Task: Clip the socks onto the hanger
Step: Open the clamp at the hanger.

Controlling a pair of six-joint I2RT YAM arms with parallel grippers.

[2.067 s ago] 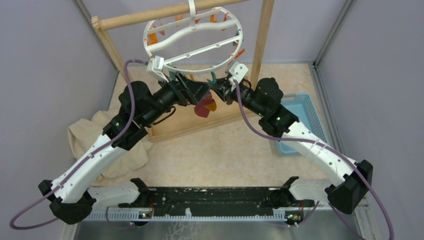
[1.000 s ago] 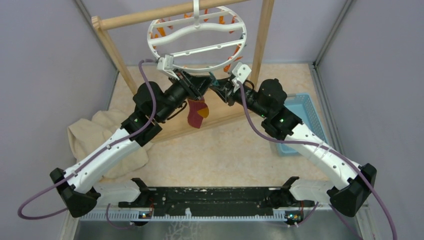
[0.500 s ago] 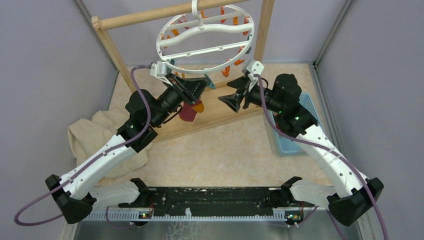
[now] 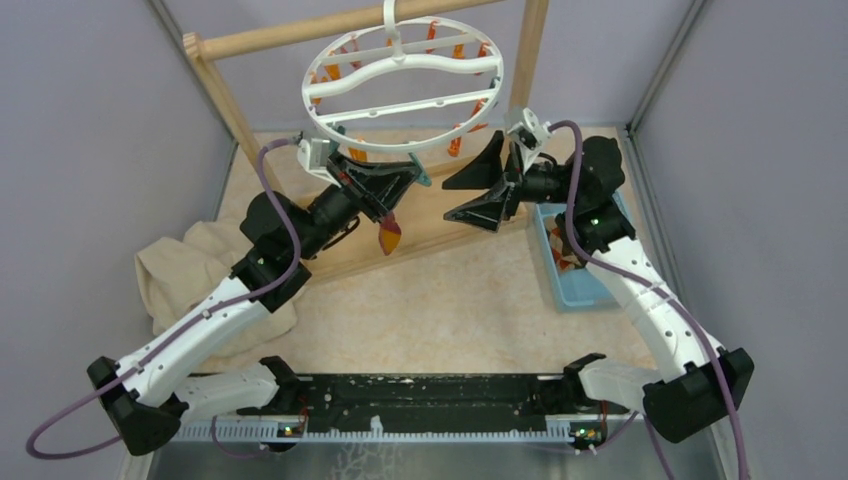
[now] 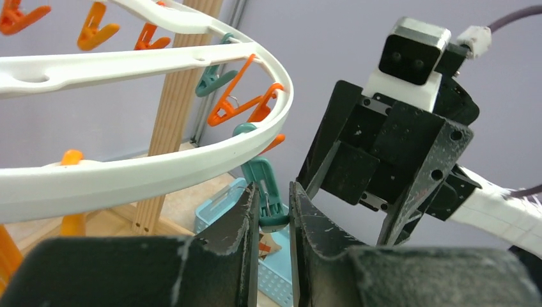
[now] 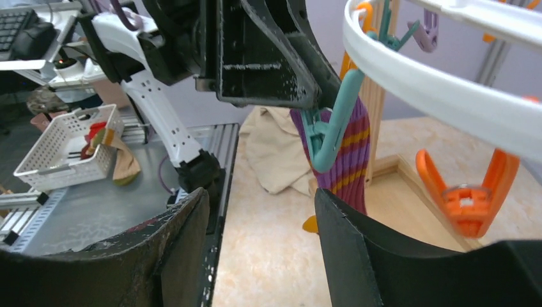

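Socks are well apart. Tan sock (image 4: 566, 262) lies in basket (image 4: 575, 300) at 4 o'clock in top view, partly under R arm. Cloth (image 4: 170, 265) is heaped at 8 o'clock beside L arm. Both arms stretch toward 12 o'clock, wrists near each other under hanger (image 5: 147, 176).

L claw (image 5: 273, 192) is narrow, fingers almost together w/ only a slim gap. Maroon sock (image 6: 350, 150) hangs from hanger behind it near centre of top view, orange toe lowest. Teal clip (image 6: 326, 131) hangs from hanger rim & its lower end sits in that slim gap between L fingers. In R wrist view the clip slants down toward 7 o'clock, in front of sock top but apart from it. Clip doesn't bite the sock.

R claw (image 6: 259, 195) is spread wide, holding nothing. It sits at 1 o'clock in top view, just beside L claw & facing it, apart from teal clip.

Hanger ring sits above both claws at 12 o'clock. Orange clips (image 6: 470, 192) dangle round its rim, one at 4 o'clock of the sock in R wrist view. Hanger's hook meets top bar of stand (image 4: 290, 33), farthest back, w/ posts at 11 & 1 o'clock.
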